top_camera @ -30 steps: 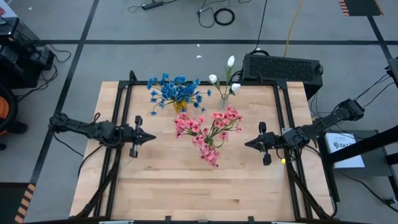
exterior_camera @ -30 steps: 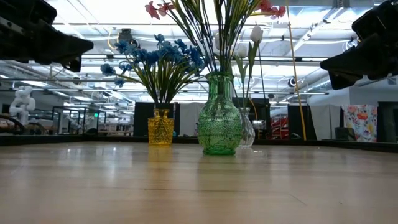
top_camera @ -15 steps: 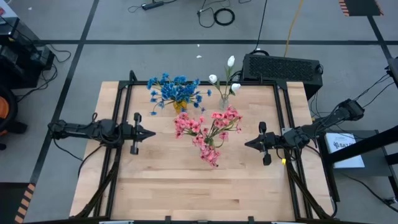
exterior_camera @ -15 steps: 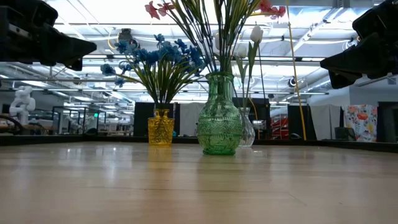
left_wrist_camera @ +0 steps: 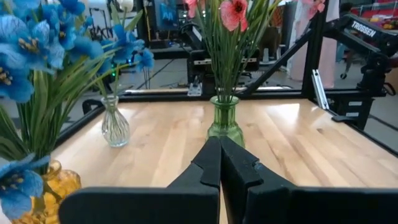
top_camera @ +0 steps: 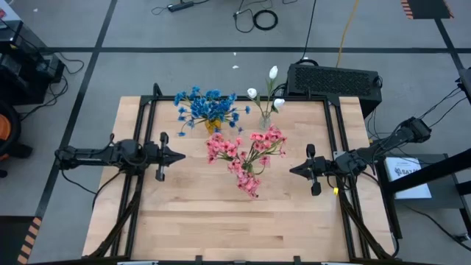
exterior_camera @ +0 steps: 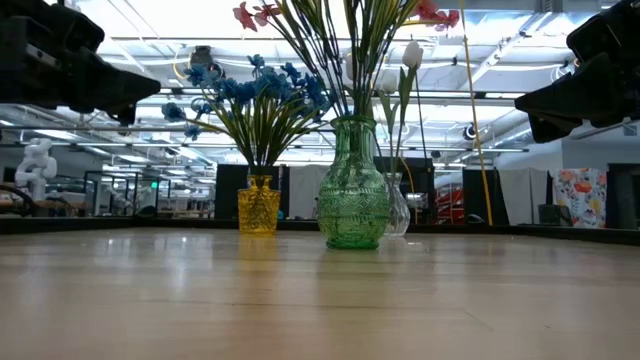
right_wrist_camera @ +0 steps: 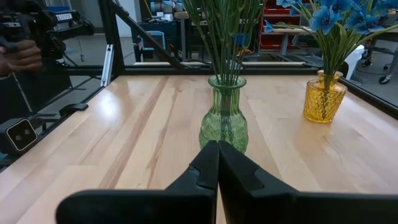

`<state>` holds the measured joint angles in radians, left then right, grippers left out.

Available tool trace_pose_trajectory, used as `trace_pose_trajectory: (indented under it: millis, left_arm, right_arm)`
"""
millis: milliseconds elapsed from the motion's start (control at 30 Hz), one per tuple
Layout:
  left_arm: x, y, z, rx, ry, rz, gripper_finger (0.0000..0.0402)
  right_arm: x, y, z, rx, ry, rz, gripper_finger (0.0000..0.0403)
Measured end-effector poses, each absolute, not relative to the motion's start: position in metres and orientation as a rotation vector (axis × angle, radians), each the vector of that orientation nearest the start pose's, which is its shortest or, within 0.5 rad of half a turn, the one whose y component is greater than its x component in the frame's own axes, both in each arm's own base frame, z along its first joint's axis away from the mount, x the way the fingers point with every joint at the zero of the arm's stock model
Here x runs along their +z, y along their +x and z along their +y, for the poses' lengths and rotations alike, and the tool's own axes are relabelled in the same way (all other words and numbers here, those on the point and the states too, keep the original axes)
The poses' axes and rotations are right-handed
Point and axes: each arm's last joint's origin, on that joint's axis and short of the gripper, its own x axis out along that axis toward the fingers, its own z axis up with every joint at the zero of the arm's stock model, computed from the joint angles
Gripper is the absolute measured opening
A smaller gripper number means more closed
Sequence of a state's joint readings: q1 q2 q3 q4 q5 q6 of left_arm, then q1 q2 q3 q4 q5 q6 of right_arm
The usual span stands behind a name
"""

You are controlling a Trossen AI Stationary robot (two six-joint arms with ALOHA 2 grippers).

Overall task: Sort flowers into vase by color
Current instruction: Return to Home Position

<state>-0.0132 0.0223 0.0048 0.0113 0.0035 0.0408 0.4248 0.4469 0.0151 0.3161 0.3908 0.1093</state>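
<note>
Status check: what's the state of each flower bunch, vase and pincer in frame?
blue flowers: in the yellow vase, which stands upright
pink flowers: in the green vase, which stands upright; stems fan out
white flowers: in the clear vase, which stands upright
left pincer: shut, empty, raised on the left, aimed at the green vase
right pincer: shut, empty, raised on the right, aimed at the green vase
</note>
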Motion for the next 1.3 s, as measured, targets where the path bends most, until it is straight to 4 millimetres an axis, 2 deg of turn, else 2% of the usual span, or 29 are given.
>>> trace_pose_trajectory:
  millis: [567, 900, 1300]
  left_arm:
    - [0.164, 0.099, 0.002, 0.043, 0.069, 0.015, 0.0000]
    - [0.164, 0.099, 0.003, 0.043, 0.060, 0.015, 0.0004]
    - [0.164, 0.099, 0.003, 0.044, 0.060, 0.011, 0.0016]
  right_arm:
    - [0.165, 0.114, 0.039, 0.027, 0.082, 0.053, 0.0000]
    - [0.165, 0.104, 0.031, 0.053, 0.089, 0.056, 0.0000]
    - [0.173, 0.093, 0.025, 0.146, 0.062, -0.051, 0.0000]
